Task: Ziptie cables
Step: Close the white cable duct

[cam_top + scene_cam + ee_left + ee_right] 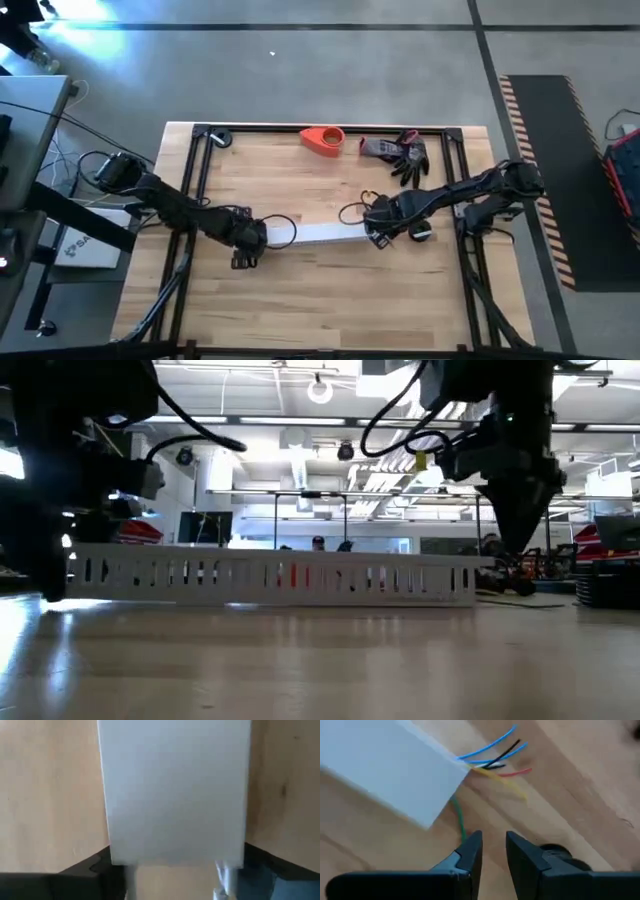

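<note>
the long white slotted plastic channel lies across the middle of the pale wooden table, one arm at each end, likely to steady it. the left gripper is down at its left end; the left wrist view shows the channel's white face between its fingers, but whether they pinch it, cannot tell. the right gripper hovers just off the other end, fingers slightly parted, holding nothing. the thin cables poke out of that end, coloured tips splayed on the wood. both arms reach inward, wrists low.
</note>
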